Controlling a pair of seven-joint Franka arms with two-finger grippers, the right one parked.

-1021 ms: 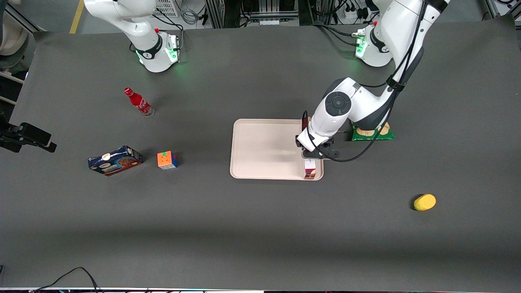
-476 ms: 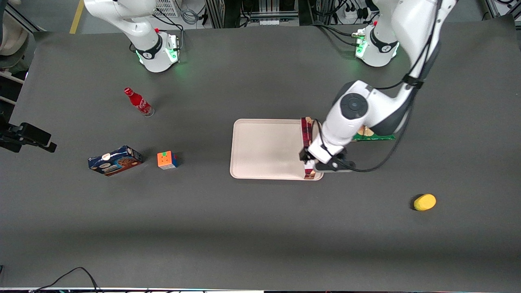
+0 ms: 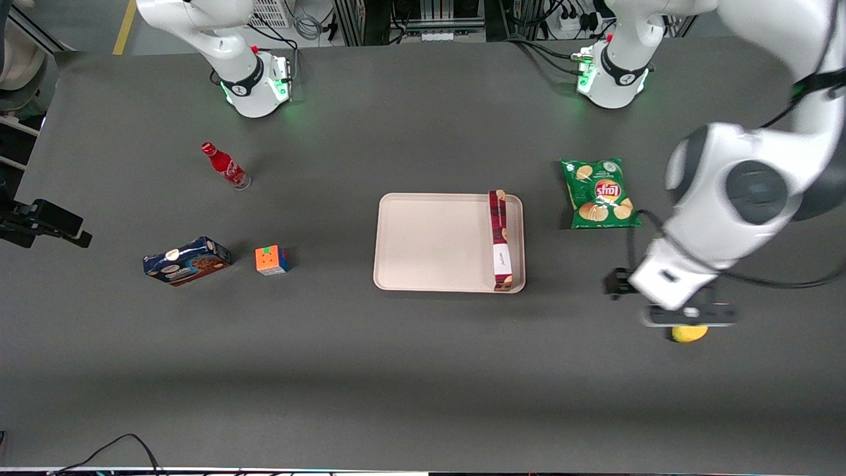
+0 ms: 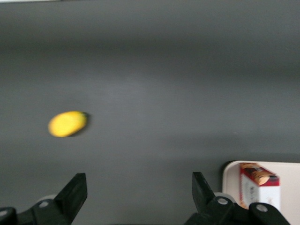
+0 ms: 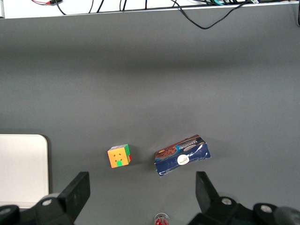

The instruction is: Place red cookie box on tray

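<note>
Dark red tartan marks the red cookie box (image 3: 500,240), which stands on its long thin edge inside the tray (image 3: 429,241), pressed along the tray's short rim at the working arm's end, with its white label patch facing up and cookie pictures at both ends. In the left wrist view one end of the box (image 4: 259,184) shows sitting within the tray's rounded corner (image 4: 228,176). The pale cream tray lies flat on the dark grey worktop (image 3: 423,370), and the rest of its floor is bare. The pincer (image 3: 687,317) hangs well apart from the tray, toward the working arm's end of the worktop and nearer the front camera than the tray's near rim; its fingers (image 4: 75,194) are spread wide with nothing between them. A yellow lemon (image 3: 691,332) lies on the worktop just under it, partly covered in the front view. A green chip bag (image 3: 599,192) lies flat near the tray. Toward the parked arm's end sit a colourful puzzle cube (image 3: 271,260), a dark blue cookie box (image 3: 186,260) and a red bottle (image 3: 225,165).
</note>
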